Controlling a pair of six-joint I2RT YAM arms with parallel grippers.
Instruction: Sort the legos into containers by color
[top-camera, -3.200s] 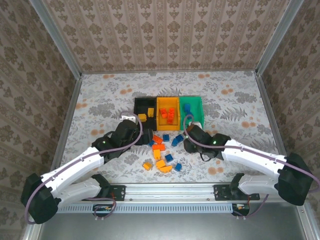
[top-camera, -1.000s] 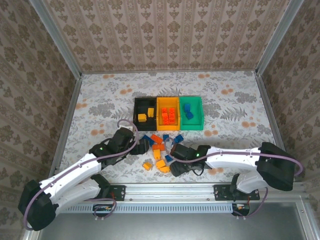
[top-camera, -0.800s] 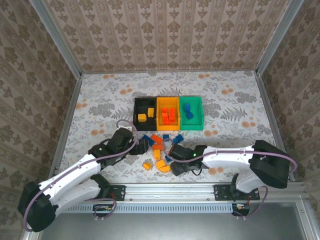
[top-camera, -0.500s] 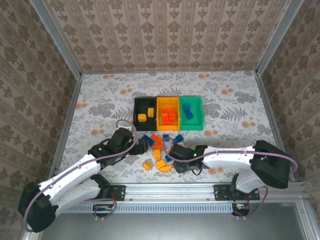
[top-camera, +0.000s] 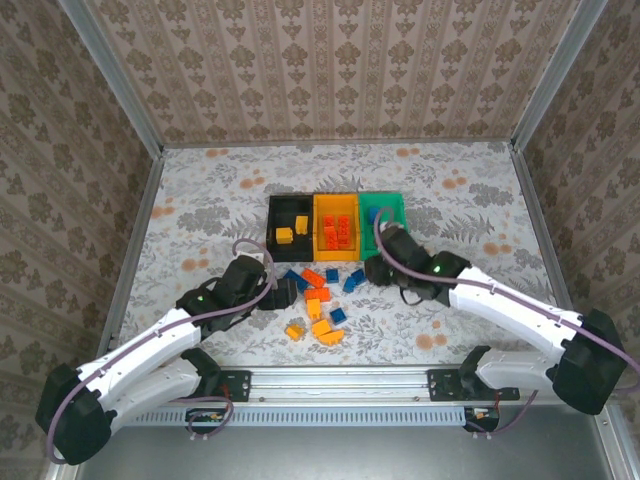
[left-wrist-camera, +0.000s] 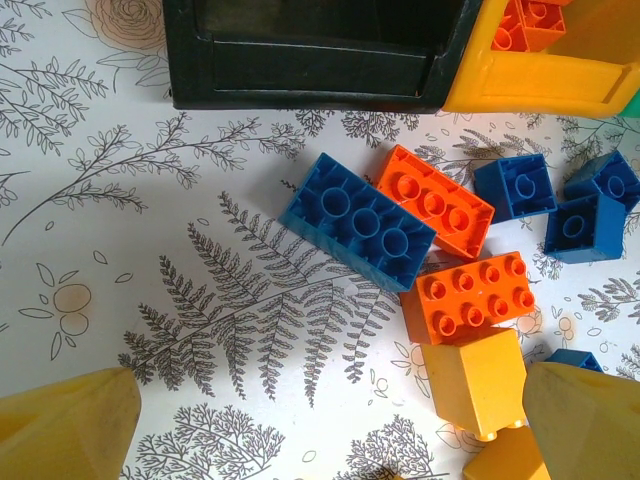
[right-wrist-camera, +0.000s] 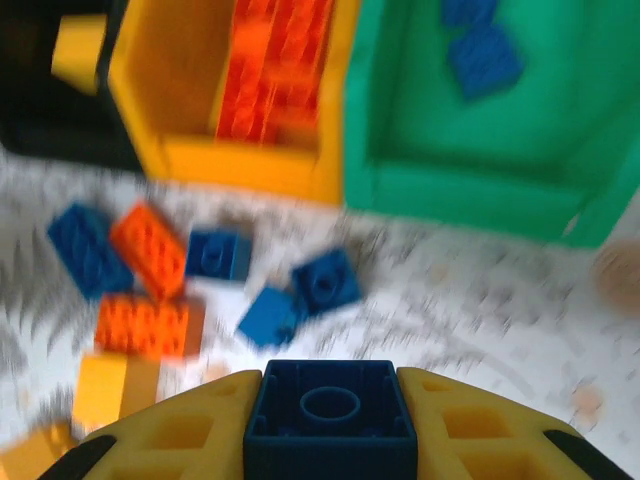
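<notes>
Right jaws: narrow; clamped on a blue brick (right-wrist-camera: 331, 405) by its two flat side walls
Left jaws: wide; nothing between; low over the desk (left-wrist-camera: 150, 260)
Pile: long blue brick (left-wrist-camera: 357, 222) and orange bricks (left-wrist-camera: 437, 200) ahead of the left jaws, nearer the right finger
Green bin (right-wrist-camera: 460, 195): ahead and right of the right jaws; blue pieces inside
Handling: probably light, rigid, slick plastic; best pinched across the smooth sides, not the studs; apt to twist if gripped off-centre

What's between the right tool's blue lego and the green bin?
Right wrist view: two loose blue legos lie on the table between the held blue lego and the green bin; otherwise bare.
</notes>
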